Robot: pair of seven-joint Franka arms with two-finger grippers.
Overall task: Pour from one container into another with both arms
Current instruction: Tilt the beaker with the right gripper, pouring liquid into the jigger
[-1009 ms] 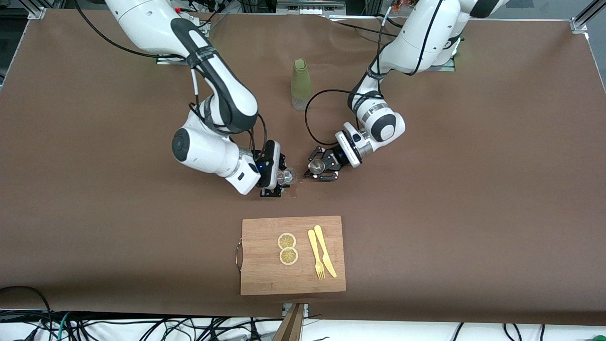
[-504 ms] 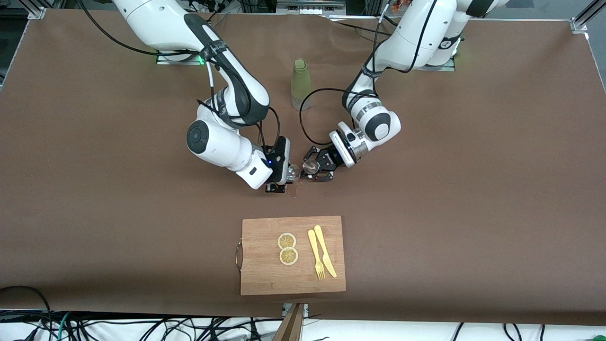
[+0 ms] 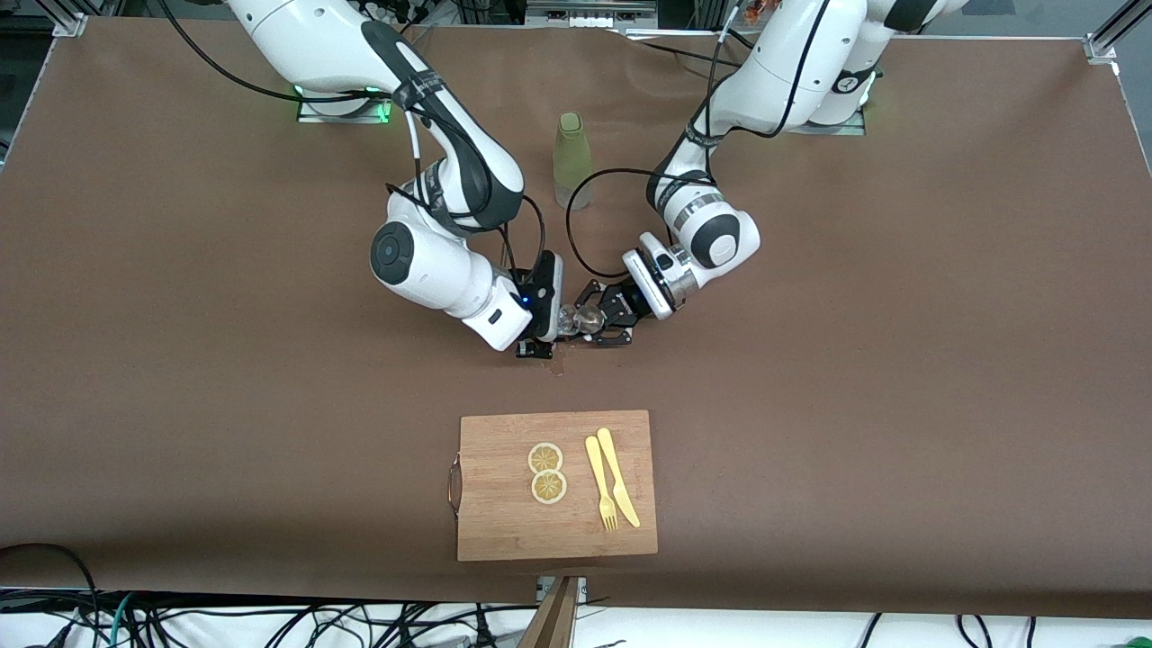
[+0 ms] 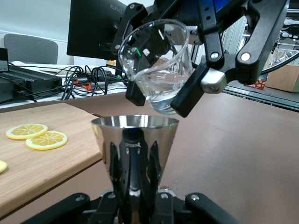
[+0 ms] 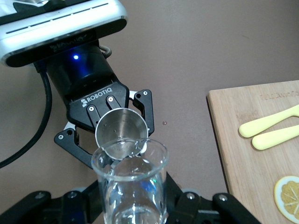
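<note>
Board point(image 3: 504, 531) with lemon slices point(image 3: 546, 472), fork point(image 3: 600, 486), knife point(image 3: 618, 477): nearest the camera. Right end effector point(image 3: 543, 340): clamped on tilted glass point(image 4: 156, 65), lip over cup point(image 5: 121, 131). Left end effector point(image 3: 601, 335): shut on that steel cup. Bottle point(image 3: 571, 160): farthest.
</note>
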